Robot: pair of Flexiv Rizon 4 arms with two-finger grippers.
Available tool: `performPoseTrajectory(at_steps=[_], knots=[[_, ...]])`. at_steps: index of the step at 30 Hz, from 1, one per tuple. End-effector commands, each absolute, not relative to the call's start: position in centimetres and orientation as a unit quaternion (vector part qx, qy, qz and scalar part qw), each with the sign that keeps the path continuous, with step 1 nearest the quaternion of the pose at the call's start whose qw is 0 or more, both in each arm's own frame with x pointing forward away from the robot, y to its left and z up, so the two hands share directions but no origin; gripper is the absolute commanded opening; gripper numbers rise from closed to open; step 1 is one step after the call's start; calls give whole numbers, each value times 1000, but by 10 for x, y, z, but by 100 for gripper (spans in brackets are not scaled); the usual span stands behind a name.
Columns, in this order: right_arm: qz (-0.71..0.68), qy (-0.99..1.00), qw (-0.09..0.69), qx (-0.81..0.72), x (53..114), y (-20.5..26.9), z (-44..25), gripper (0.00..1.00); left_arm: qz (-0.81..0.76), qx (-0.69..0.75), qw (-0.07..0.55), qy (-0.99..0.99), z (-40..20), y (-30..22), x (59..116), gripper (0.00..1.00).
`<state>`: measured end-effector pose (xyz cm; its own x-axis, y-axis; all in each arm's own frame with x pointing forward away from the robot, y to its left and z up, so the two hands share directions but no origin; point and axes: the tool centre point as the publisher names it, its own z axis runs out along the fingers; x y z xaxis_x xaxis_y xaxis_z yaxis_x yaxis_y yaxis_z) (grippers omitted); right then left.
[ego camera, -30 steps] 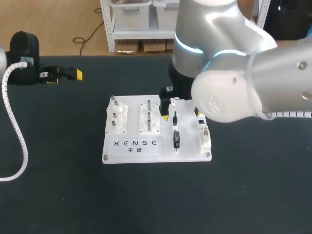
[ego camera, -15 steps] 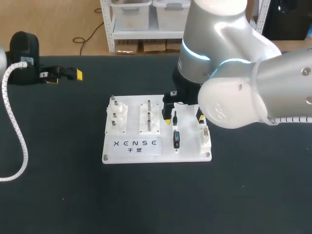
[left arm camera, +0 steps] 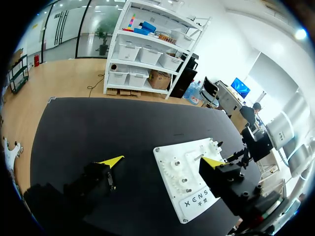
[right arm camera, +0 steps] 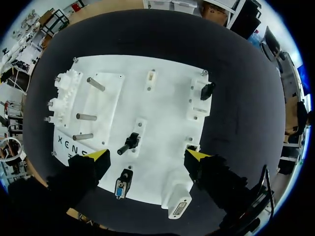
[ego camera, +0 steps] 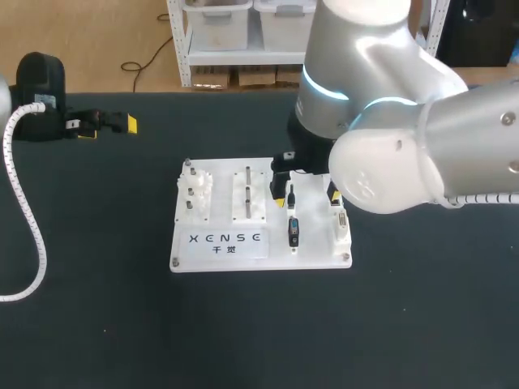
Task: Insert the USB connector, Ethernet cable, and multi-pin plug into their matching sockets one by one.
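Poised over the white board (right arm camera: 162,78), the right gripper (right arm camera: 147,160) was held wide and empty, with a black plug (right arm camera: 129,142) just ahead of its fingers and a multi-pin plug (right arm camera: 120,188) beside that. No connector could be judged inserted, so all three insertions seemingly remained. The left gripper (ego camera: 109,127), spread and empty, was parked well away from the board, and no obstruction was seen.

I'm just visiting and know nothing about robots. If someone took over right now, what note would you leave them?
Left hand: open, empty, away from the white board.
Right hand: open, empty, above the board.
On the board: black plug, blue-faced connector, white multi-pin connector at its edge.
Done: cannot tell whether any is seated.
To do: probably grasp a plug and insert it; nothing is held.
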<state>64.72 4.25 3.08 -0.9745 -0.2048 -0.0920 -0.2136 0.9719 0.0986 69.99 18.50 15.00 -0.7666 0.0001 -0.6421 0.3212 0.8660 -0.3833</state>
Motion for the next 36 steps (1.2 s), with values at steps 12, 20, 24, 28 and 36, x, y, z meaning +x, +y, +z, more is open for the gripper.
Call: performPoseTrajectory(at_steps=[12, 20, 24, 28, 36], knots=[[24, 996, 54, -67, 646, 48, 30, 100, -243, 88, 330, 908, 150, 185, 700, 100], [20, 997, 46, -59, 649, 51, 24, 100, -243, 88, 330, 908, 150, 185, 700, 100], [17, 997, 43, -61, 653, 52, 23, 100, -243, 88, 330, 908, 150, 185, 700, 100], [17, 997, 42, -59, 655, 52, 23, 70, -243, 88, 330, 908, 150, 185, 700, 100], [13, 997, 41, -61, 655, 55, 20, 42, -243, 88, 330, 908, 150, 185, 700, 100]])
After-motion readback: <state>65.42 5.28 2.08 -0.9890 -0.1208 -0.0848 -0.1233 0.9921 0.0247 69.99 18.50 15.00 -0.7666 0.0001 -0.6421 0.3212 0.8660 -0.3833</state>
